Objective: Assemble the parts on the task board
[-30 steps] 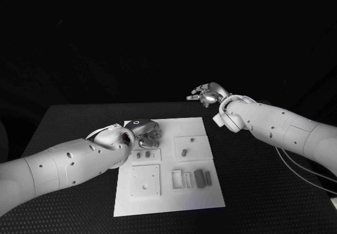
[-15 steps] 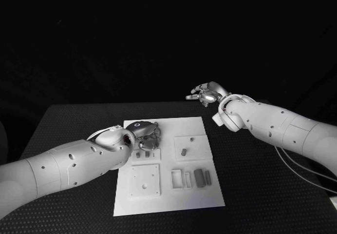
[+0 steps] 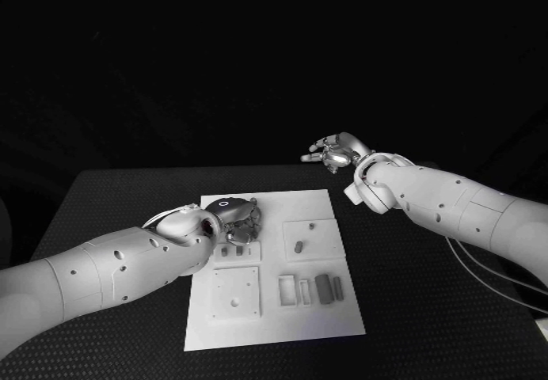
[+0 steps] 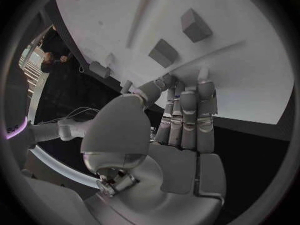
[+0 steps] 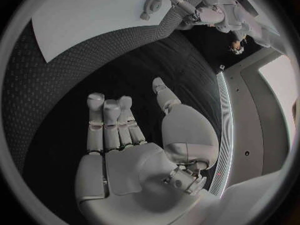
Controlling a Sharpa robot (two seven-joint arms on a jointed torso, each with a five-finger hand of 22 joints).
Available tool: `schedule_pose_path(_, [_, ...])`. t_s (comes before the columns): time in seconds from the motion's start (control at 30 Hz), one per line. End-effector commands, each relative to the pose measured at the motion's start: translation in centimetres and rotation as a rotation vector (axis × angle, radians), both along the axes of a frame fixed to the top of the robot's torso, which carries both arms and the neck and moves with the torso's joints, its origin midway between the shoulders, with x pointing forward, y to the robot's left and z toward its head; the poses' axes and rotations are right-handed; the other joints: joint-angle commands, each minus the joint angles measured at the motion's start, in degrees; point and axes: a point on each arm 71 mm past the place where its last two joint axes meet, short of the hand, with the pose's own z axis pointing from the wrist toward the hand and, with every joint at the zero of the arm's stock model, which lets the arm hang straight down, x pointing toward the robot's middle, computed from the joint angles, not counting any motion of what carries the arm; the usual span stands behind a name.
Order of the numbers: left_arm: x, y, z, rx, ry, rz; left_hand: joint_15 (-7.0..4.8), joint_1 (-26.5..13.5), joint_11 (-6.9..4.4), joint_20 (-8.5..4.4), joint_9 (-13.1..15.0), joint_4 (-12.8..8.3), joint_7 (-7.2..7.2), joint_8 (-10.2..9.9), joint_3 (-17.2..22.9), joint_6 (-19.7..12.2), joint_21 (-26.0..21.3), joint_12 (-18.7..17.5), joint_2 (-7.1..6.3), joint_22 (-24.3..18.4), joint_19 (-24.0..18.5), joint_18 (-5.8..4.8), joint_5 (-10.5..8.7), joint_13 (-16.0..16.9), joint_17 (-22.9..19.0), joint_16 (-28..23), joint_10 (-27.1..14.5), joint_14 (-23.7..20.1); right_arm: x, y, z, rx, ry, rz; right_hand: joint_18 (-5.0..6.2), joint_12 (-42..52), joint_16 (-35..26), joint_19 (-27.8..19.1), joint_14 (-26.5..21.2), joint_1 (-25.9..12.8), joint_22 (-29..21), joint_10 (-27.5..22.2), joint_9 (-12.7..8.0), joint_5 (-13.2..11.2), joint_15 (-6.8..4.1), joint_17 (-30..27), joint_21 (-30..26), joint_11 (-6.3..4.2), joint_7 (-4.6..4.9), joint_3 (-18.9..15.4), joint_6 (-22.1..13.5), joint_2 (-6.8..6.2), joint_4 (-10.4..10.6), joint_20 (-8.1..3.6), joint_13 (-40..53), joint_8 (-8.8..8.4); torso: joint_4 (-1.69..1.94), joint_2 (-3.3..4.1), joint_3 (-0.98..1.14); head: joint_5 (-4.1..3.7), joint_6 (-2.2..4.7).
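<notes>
The white task board (image 3: 274, 317) lies in the middle of the black table. On it are several small grey parts: two (image 3: 299, 247) on a raised square at mid-right, two long ones (image 3: 325, 286) near a slotted block, two short ones (image 3: 232, 252) at the left. My left hand (image 3: 237, 218) hovers over the board's far left part, fingers pointing down. In the left wrist view its fingers (image 4: 187, 110) lie straight and close together, tips at the board (image 4: 250, 75), near two grey blocks (image 4: 164, 52); nothing is in it. My right hand (image 3: 333, 152) is raised beyond the table's far edge, fingers (image 5: 109, 122) spread and empty.
A square plate with a hole (image 3: 235, 293) sits at the board's near left. Black table (image 3: 434, 317) stretches to the right of the board. A cable (image 3: 485, 273) hangs below my right arm.
My left hand has slid a little toward me over the board's far left part, uncovering the board's far left corner. The right hand has stayed in place.
</notes>
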Motion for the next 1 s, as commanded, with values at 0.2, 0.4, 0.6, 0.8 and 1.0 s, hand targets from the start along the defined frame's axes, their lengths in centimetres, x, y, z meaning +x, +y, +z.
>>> schedule_pose_path(0.2, [0.0,-0.3,-0.5,0.018,0.01,-0.004,-0.05,-0.33,-0.11,-0.13,-0.5,0.33,0.08,0.08,0.47,0.11,1.63,-0.3,0.76,1.45,1.16,6.43,0.31,-0.03,-0.13,1.36,0.35,1.53,-0.1,0.2,0.0,-0.002,-0.002,0.017,4.83,0.34,0.25,-0.02,-0.46,-0.4,-0.08,-0.31,-0.05,0.05,-0.07,-0.08,-0.19,0.13,0.37,-0.25,0.09,0.13,0.03,-0.29,-0.08,0.29,-0.09,0.11,0.02,-0.14,-0.16])
schedule_pose_path(0.4, [0.0,-0.4,-0.7,0.028,0.023,-0.003,-0.04,-0.48,-0.08,-0.13,-0.69,0.43,0.06,0.01,0.46,-0.06,2.12,-0.52,0.66,1.43,1.43,6.61,0.3,-0.06,-0.22,1.73,0.29,1.85,0.0,0.2,0.0,-0.002,-0.001,0.018,4.83,0.35,0.25,-0.01,-0.45,-0.4,-0.08,-0.3,-0.05,0.05,-0.07,-0.08,-0.19,0.13,0.37,-0.25,0.09,0.13,0.02,-0.3,-0.08,0.29,-0.06,0.08,0.07,-0.33,-0.35])
schedule_pose_path(0.6, [0.0,-0.4,-1.0,0.062,0.027,-0.007,-0.27,-0.43,-0.34,-0.23,-0.72,0.45,-0.05,0.6,0.57,0.87,2.96,-0.34,0.9,1.4,1.89,6.98,0.31,0.17,-0.45,2.34,1.23,2.47,0.0,0.3,0.0,-0.002,-0.001,0.019,4.83,0.36,0.26,-0.01,-0.45,-0.41,-0.08,-0.3,-0.05,0.05,-0.07,-0.09,-0.18,0.13,0.37,-0.25,0.1,0.13,0.02,-0.3,-0.09,0.29,-0.01,0.0,0.04,-0.44,-0.49])
schedule_pose_path(0.8, [0.0,-0.5,-1.4,0.092,0.026,-0.015,-0.82,0.16,-0.93,-0.52,-0.61,-0.1,-0.31,1.52,0.93,2.47,3.56,0.2,1.17,1.36,1.96,7.01,0.34,0.61,-0.87,2.59,2.93,2.84,0.0,0.3,0.0,-0.001,-0.001,0.02,4.83,0.37,0.27,-0.01,-0.45,-0.43,-0.08,-0.3,-0.05,0.05,-0.08,-0.09,-0.18,0.13,0.37,-0.26,0.11,0.13,0.03,-0.3,-0.1,0.3,-0.04,0.03,0.05,-0.41,-0.55])
schedule_pose_path(1.0, [-0.1,-0.7,-1.8,0.099,0.016,-0.021,-1.37,0.73,-1.48,-0.89,-0.59,-0.43,-0.78,2.29,1.65,3.95,3.94,0.42,1.73,1.28,1.94,6.82,0.43,0.99,-1.36,2.75,4.41,3.47,-0.1,0.4,0.0,-0.001,-0.002,0.021,4.83,0.38,0.28,0.0,-0.44,-0.45,-0.08,-0.29,-0.05,0.05,-0.08,-0.1,-0.17,0.12,0.36,-0.26,0.12,0.14,0.03,-0.3,-0.11,0.3,0.0,0.02,0.01,-0.53,-0.57])
